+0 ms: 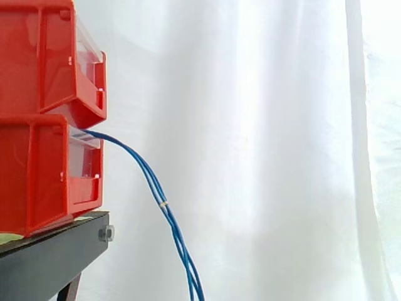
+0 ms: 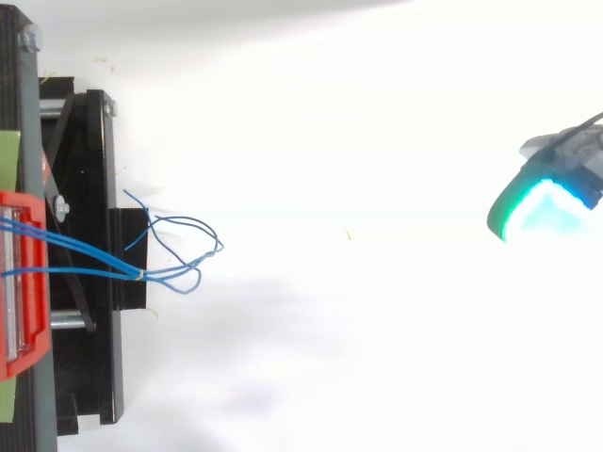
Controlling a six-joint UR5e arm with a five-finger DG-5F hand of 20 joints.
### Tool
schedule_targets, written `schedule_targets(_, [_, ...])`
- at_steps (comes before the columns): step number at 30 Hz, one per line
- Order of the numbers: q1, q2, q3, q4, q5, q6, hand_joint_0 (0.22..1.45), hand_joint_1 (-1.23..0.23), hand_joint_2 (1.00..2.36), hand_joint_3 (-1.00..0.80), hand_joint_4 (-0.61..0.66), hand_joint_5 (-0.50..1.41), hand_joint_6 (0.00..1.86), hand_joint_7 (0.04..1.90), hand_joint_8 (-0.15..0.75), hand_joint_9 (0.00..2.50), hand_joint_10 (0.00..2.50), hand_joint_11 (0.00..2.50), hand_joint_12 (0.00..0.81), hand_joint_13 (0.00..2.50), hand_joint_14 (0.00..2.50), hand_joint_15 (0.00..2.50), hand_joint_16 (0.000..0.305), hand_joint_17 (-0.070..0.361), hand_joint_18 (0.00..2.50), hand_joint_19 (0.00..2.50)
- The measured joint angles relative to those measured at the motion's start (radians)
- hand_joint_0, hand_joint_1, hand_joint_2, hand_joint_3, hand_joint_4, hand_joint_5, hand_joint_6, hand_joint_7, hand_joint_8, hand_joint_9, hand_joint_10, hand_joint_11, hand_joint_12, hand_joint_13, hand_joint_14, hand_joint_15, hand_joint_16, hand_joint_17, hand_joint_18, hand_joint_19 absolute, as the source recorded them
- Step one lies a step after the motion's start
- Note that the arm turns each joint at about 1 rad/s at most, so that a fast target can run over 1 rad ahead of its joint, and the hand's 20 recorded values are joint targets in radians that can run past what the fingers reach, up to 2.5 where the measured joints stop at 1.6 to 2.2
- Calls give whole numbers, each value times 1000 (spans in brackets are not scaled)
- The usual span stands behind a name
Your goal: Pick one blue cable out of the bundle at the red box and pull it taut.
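Note:
Two red bins (image 1: 44, 119) stand stacked on a black stand (image 1: 50, 257) at the left. A bundle of thin blue cables (image 1: 156, 191) comes out of the lower bin and hangs down in a slack curve, bound by a small pale tie (image 1: 163, 204). From above, the cables (image 2: 179, 259) leave the red box (image 2: 21, 282) and end in loose loops beyond the stand. My hand (image 2: 542, 202), glowing green and cyan, is at the right edge of the top view, far from the cables and touching nothing.
A white curtain (image 1: 263, 125) hangs behind the work. The black stand's frame (image 2: 94, 254) lies under the cables' near part. White floor (image 2: 358, 311) stretches between the cable loops and my hand.

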Motion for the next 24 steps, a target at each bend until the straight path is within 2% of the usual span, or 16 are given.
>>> schedule_targets(4, [2, -19, 0, 48, 23, -13, 429, -572, 1000, -500, 366, -163, 501, 644, 324, 335, 0, 0, 383, 331, 0, 17, 67, 150, 153, 79])
schedule_targets(7, [2, -56, 0, 72, 29, -7, 444, -645, 1000, -500, 374, -152, 501, 641, 325, 398, 0, 0, 375, 407, 0, 8, 65, 146, 280, 63])
schedule_targets(9, [1, -85, -1, 100, 30, 10, 451, -664, 1000, -500, 373, -150, 501, 644, 322, 403, 0, 0, 370, 417, 0, 10, 64, 143, 295, 71])
schedule_targets(12, [-5, -105, -1, 154, 37, 28, 456, -677, 1000, -500, 369, -148, 501, 648, 320, 414, 0, 0, 367, 430, 1, 11, 62, 140, 315, 84])
schedule_targets(14, [-10, -114, -1, 202, 59, 25, 460, -678, 1000, -500, 369, -148, 502, 649, 319, 415, 0, 0, 365, 432, 0, 16, 62, 139, 320, 84])
schedule_targets(17, [-15, -121, -1, 252, 120, -17, 461, -678, 1000, -500, 363, -148, 501, 656, 318, 415, 0, 0, 363, 433, 2, 14, 61, 138, 320, 78])
schedule_targets(21, [-16, -124, -1, 277, 209, -101, 461, -672, 1000, -500, 368, -147, 501, 655, 320, 418, 0, 0, 364, 439, 0, 24, 61, 138, 320, 82])
schedule_targets(24, [-14, -124, -1, 313, 294, -170, 465, -676, 1000, -500, 365, -147, 501, 660, 319, 423, 0, 0, 363, 443, 0, 23, 61, 136, 319, 77])
